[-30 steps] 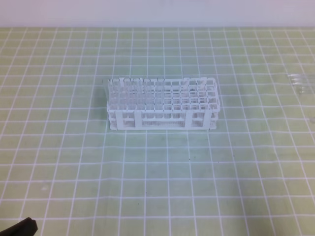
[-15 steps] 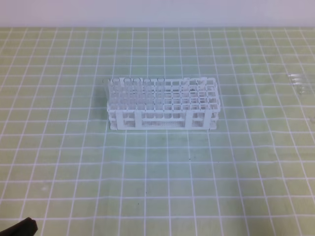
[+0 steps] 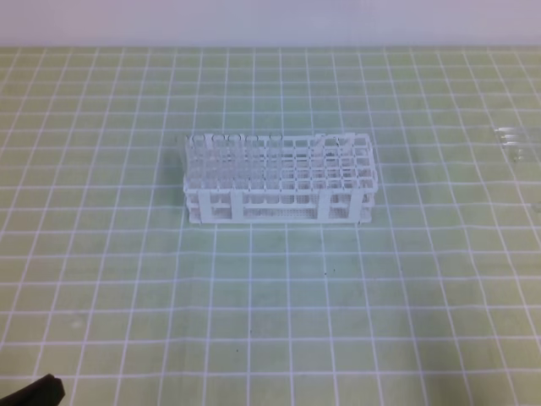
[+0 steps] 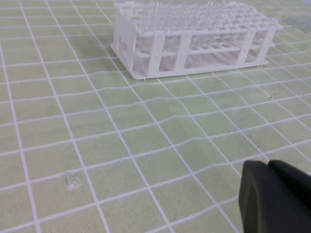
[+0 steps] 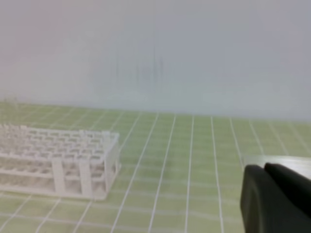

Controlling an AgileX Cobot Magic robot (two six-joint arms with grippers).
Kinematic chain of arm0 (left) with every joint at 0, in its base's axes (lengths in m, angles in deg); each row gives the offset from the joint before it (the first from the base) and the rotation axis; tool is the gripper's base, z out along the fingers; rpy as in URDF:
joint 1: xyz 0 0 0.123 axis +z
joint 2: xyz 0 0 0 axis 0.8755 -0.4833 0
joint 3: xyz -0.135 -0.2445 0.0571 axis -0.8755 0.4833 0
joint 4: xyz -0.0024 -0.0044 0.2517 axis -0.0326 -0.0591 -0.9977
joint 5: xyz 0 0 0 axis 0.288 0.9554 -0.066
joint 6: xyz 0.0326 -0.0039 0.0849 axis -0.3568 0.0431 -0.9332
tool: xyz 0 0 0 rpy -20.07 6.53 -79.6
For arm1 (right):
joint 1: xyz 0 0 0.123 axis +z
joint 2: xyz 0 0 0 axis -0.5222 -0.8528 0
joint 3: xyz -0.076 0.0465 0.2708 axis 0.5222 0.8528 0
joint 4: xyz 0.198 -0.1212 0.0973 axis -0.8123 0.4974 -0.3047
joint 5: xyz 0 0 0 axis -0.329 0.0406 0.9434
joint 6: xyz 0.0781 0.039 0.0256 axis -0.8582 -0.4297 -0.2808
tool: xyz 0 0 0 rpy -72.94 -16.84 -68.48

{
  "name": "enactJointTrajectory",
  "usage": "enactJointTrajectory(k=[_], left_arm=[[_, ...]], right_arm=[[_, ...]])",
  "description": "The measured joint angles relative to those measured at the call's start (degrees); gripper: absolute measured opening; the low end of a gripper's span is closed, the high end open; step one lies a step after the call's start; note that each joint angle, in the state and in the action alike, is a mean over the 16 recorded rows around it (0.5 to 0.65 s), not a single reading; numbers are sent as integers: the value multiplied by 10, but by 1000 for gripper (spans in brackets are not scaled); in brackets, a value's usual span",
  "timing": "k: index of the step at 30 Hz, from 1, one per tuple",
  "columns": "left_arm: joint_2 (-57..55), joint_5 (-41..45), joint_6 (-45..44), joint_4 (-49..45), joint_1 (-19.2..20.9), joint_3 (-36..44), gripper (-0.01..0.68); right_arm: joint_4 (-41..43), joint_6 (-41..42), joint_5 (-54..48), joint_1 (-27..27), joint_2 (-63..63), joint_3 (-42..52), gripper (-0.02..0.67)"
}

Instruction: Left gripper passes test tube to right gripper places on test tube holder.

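Left gripper (image 4: 269, 167): we see it pinched closed, empty.
Right gripper (image 5: 265, 170): closed, empty.
Test tube holder (image 3: 279, 178): well ahead, open green grid mat (image 3: 279, 296) between.
Overhead and left wrist views: clear tubes (image 3: 514, 139) at mat's right edge.

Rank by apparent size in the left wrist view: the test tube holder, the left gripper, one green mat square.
1. test tube holder
2. left gripper, though nearness enlarges it and the frame crops it
3. mat square
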Motion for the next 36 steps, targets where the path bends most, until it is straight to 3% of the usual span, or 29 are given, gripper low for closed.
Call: enactJointTrajectory(k=[9, 29, 36], left_arm=[[0, 0, 0, 0, 0, 0, -2], [0, -2, 0, -1, 0, 0, -2], [1, -14, -1, -22, 46, 0, -2]], right_arm=[[75, -83, -64, 0, 3, 16, -16], [79, -84, -92, 0, 3, 21, -16], [79, -84, -92, 0, 3, 21, -16]])
